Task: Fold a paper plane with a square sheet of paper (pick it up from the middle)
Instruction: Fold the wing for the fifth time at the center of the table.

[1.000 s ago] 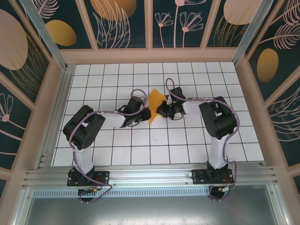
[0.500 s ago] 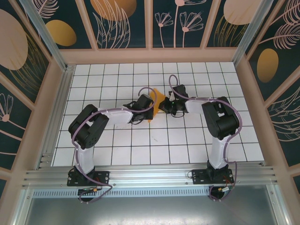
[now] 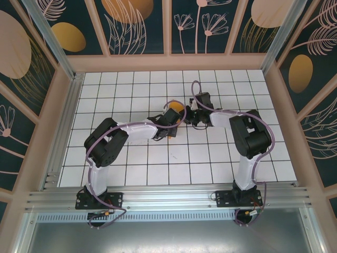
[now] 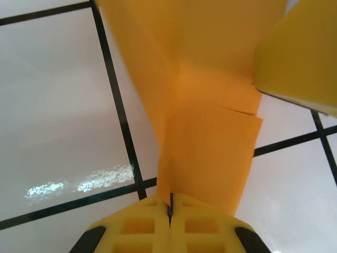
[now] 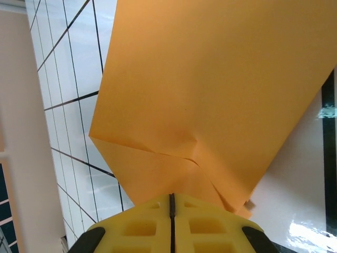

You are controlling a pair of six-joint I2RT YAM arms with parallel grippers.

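Note:
The square sheet of paper (image 3: 178, 109), bright orange, is held off the white grid table between my two grippers near the table's middle. In the left wrist view the paper (image 4: 210, 105) runs in folded layers with a crease into my left gripper (image 4: 170, 203), which is shut on its edge. The right gripper's yellow finger (image 4: 300, 52) shows at the upper right. In the right wrist view the paper (image 5: 210, 79) spreads wide, with diagonal folds meeting at my right gripper (image 5: 171, 200), shut on it. From above, the left gripper (image 3: 175, 117) and right gripper (image 3: 190, 115) nearly meet and hide most of the paper.
The white grid table (image 3: 137, 158) is walled by beige frames with dark leaf-pattern panels (image 3: 131, 26) at the back and sides. Both arms reach inward from the metal rail (image 3: 168, 197) at the near edge.
The left gripper has turned nearly in place. The paper, earlier a visible orange flap, is now bunched between the two grippers and mostly covered.

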